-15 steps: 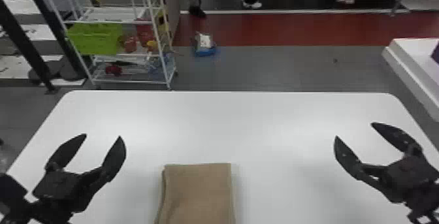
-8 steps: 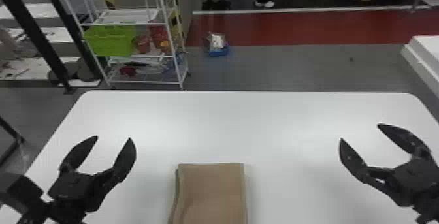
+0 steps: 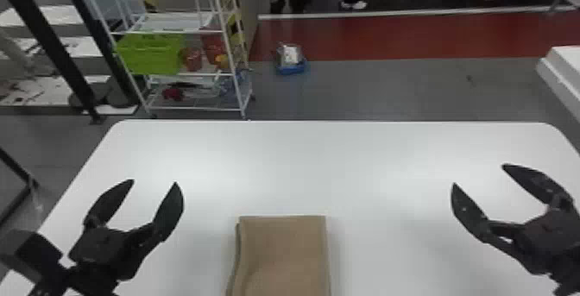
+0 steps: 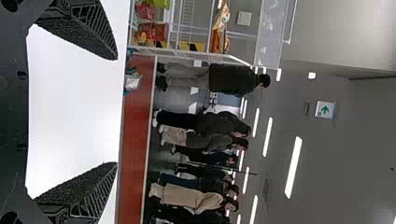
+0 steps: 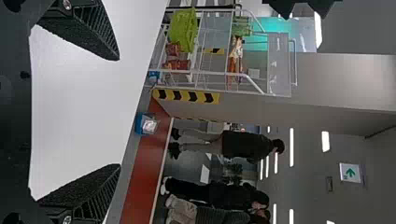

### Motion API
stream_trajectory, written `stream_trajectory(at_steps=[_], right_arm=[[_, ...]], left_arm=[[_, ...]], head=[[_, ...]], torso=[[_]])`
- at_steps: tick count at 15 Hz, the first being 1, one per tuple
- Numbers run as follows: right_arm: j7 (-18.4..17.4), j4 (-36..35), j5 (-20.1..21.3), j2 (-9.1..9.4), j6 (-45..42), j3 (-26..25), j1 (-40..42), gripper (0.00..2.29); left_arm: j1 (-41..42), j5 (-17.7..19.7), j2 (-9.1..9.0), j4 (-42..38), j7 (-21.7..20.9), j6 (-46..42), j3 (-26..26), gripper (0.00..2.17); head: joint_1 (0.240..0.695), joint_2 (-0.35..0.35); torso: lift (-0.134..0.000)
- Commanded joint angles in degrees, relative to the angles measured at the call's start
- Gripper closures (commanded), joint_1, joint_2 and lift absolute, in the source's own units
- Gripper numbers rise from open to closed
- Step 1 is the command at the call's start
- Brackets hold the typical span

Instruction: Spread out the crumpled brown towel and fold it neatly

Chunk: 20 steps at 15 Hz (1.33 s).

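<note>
Brown fabric towel (image 3: 285, 256) already spread and folded into a compact rectangle, lying at the near edge of the white flat-topped desk (image 3: 302, 161). Black two-fingered left gripper (image 3: 154, 181) and right gripper (image 3: 478, 175) both spread, well apart from it. Folding looks done; maybe minor edge tidying left.

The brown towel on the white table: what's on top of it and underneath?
Nothing shows on the visible part of the brown towel. Underneath is the white table; a lower layer peeks out on the towel's left. Anything tucked beneath is covered.
</note>
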Motion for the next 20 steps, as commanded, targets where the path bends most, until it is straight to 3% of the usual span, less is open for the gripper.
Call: stream_trajectory(at_steps=[1, 20], right_arm=[[0.0, 0.1, 0.0, 0.05, 0.0, 0.1, 0.0, 0.06], [0.0, -0.1, 0.0, 0.05, -0.2, 0.7, 0.4, 0.07]], left_arm=[[0.1, 0.2, -0.15, 0.0, -0.1, 0.0, 0.0, 0.08], [0.1, 0.5, -0.15, 0.5, -0.4, -1.2, -0.6, 0.08]], head=[[0.695, 0.109], [0.695, 0.111]], torso=[[-0.122], [-0.122]])
